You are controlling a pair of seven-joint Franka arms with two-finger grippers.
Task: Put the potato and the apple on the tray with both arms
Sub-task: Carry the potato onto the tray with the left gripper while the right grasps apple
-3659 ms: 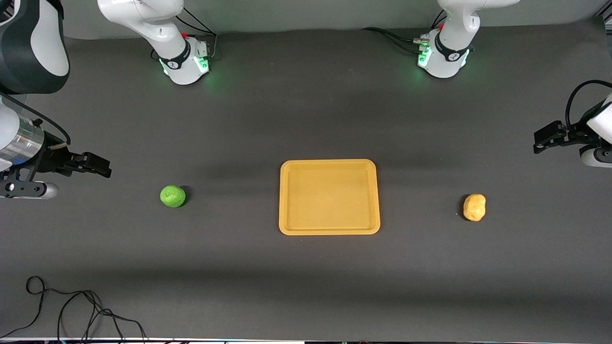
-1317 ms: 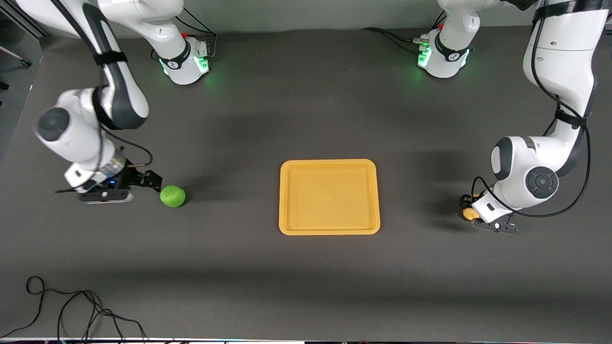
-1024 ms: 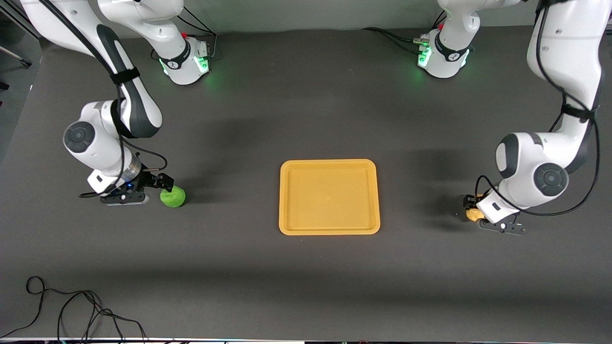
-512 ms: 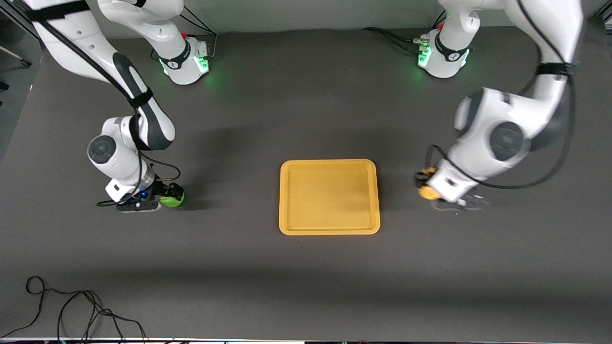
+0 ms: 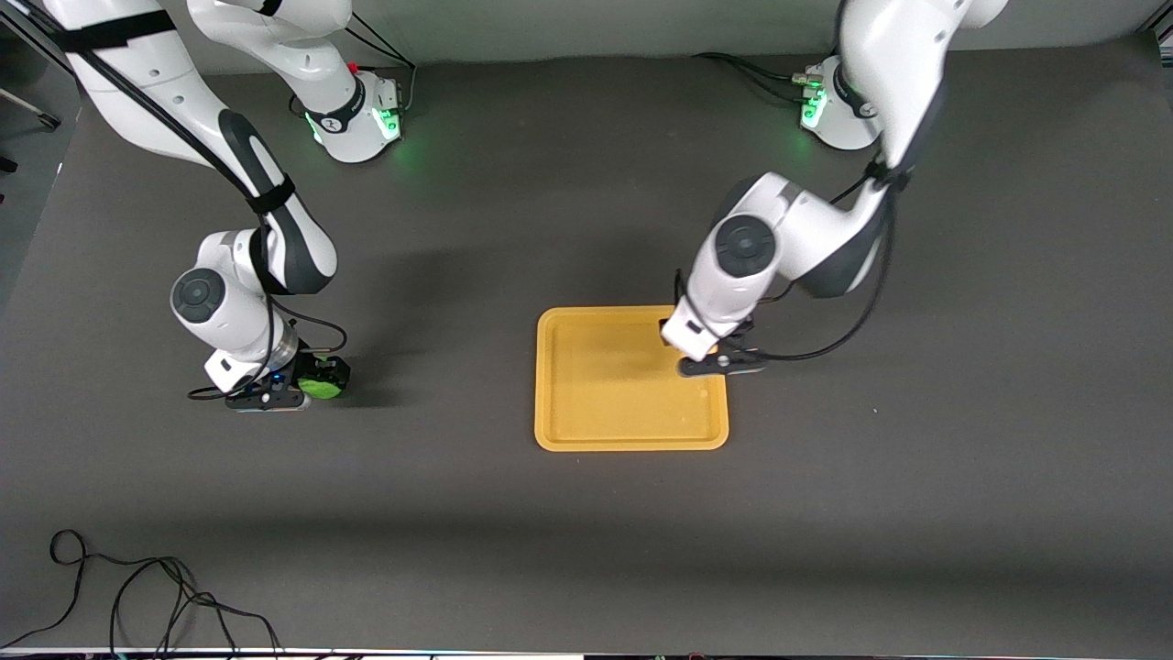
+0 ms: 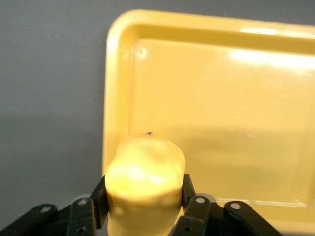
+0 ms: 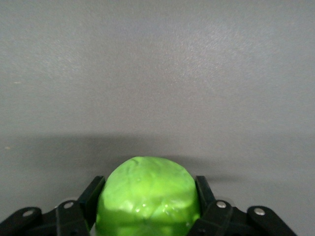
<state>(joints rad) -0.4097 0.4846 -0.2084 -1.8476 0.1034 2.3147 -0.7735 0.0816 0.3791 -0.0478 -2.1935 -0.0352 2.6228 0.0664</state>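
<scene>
My left gripper [image 5: 672, 332] is shut on the yellow-tan potato [image 6: 145, 167] and holds it over the corner of the orange-yellow tray [image 5: 596, 394] nearest the left arm's base. The wrist hides the potato in the front view. In the left wrist view the gripper [image 6: 143, 187] has a finger on each side of the potato, and the tray [image 6: 221, 98] lies below it. My right gripper [image 5: 316, 376] is low at the table toward the right arm's end, shut on the green apple [image 5: 318, 388]. In the right wrist view the apple [image 7: 147, 196] fills the gripper [image 7: 149, 189].
The tray holds nothing. A loose black cable [image 5: 137, 587] lies near the front camera at the right arm's end. The arm bases [image 5: 357, 119] [image 5: 843, 110] stand along the table's back edge.
The left arm has carried the potato from the table at its end to over the tray. The right gripper has moved onto the apple and closed on it.
</scene>
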